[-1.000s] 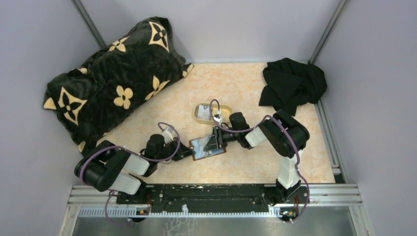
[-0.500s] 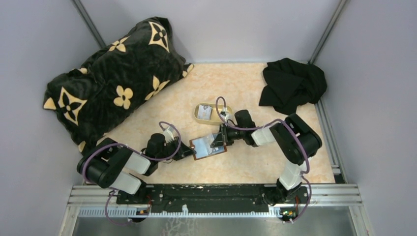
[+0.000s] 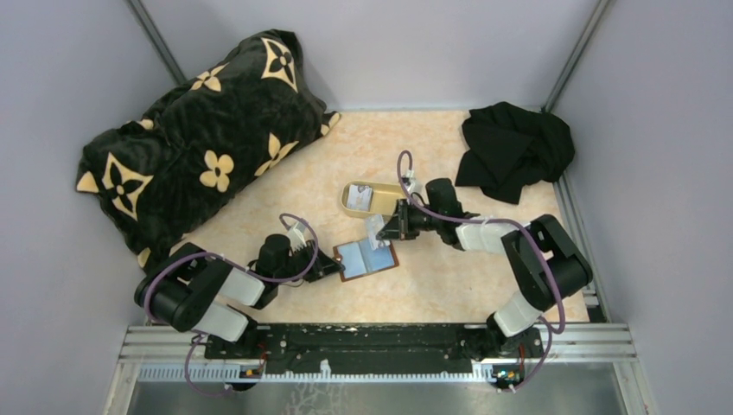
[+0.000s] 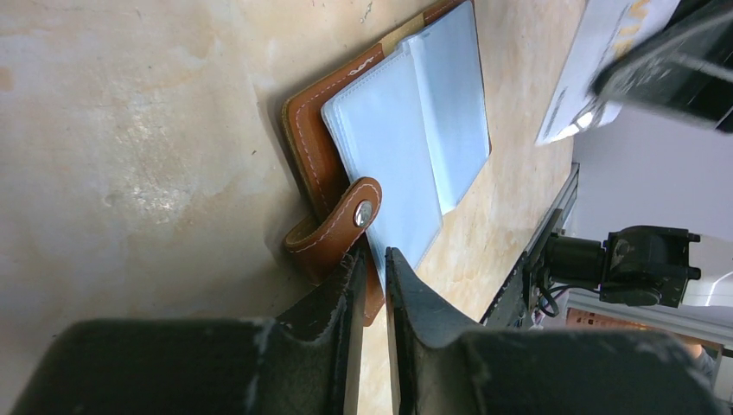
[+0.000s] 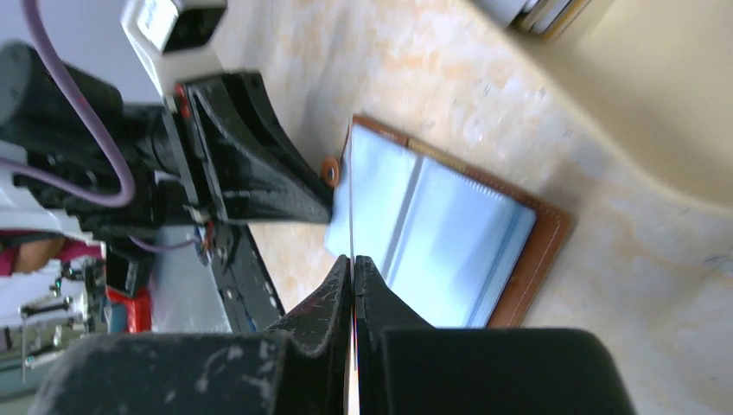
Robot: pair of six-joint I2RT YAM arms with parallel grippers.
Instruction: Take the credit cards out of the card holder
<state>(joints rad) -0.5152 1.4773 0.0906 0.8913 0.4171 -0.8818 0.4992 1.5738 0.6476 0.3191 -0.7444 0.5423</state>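
Open holder held by the left claw; one card raised in the right claw.

Holder [image 3: 367, 258] lay open on the table [image 3: 449, 285], pale blue-grey leaves up, its brown snap strap [image 4: 339, 232] curled at the left edge. Left claw [image 4: 370, 268] grasped that edge just beside the strap, fingers nearly together on the cover. Right claw [image 5: 353, 268], clenched on a white card [image 3: 373, 230], hung over the holder's far right corner, with the card tilted and apart from the leaves. Just beyond the holder sat a tan oval tray [image 3: 350, 207] with a few cards [image 3: 363, 197] inside. Well beyond the holder were a black flowered pillow [image 3: 199, 147] to the left and a black cloth [image 3: 514, 151] to the right.
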